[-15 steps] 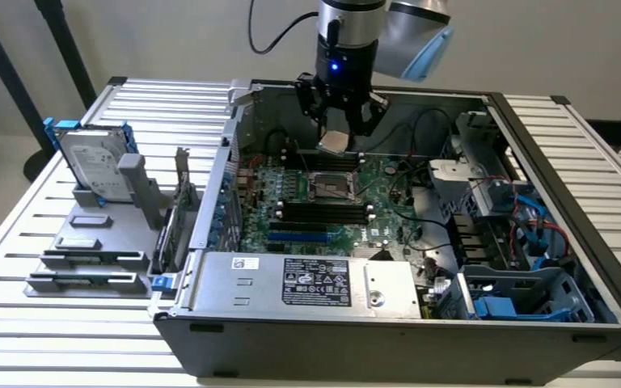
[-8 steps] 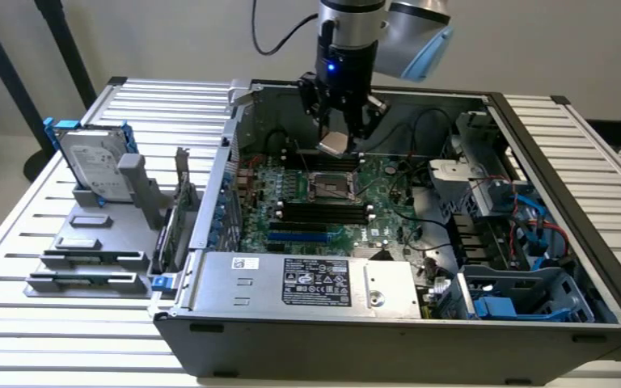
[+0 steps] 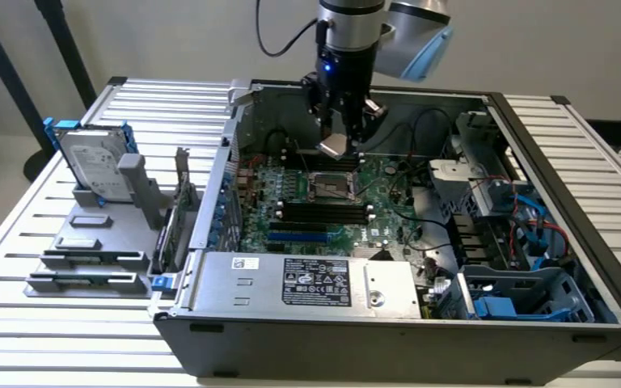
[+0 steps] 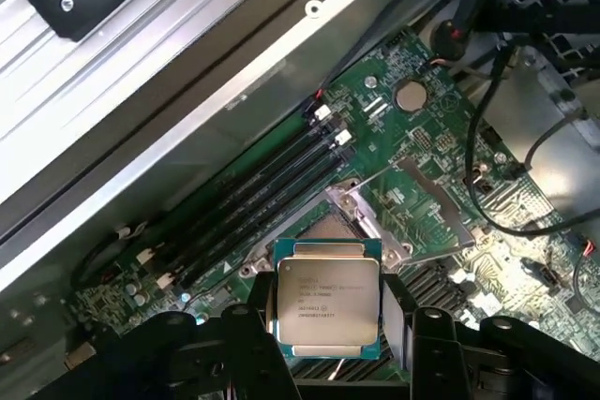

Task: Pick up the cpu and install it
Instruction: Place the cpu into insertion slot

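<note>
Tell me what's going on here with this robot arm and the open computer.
The robot arm's gripper holds the small square silver-topped cpu in the air above the green motherboard inside the open grey computer case. The cpu hangs close to the open metal socket and is not yet seated in it.

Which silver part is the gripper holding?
The cpu: the small square chip clamped in the gripper above the motherboard socket. The hard drive stands racked outside the case; the power supply sits inside it.
</note>
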Available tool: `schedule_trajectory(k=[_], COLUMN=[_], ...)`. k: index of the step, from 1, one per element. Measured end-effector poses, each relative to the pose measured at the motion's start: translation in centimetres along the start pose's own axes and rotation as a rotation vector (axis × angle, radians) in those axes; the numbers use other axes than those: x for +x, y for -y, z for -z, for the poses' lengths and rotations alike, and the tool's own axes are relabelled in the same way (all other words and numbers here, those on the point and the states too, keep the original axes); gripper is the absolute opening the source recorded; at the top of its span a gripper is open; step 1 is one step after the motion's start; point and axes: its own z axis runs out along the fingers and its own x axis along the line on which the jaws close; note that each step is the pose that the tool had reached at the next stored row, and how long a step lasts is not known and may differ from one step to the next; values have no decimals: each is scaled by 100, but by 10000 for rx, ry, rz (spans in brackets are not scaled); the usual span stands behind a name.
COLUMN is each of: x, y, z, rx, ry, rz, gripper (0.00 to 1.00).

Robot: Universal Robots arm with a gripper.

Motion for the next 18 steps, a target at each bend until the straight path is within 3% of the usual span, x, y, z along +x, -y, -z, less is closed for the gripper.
schedule_trajectory(k=[18], x=[-1], y=[4], z=[-56], rx=[-38], ry=[249], rz=[-3271], gripper=[55])
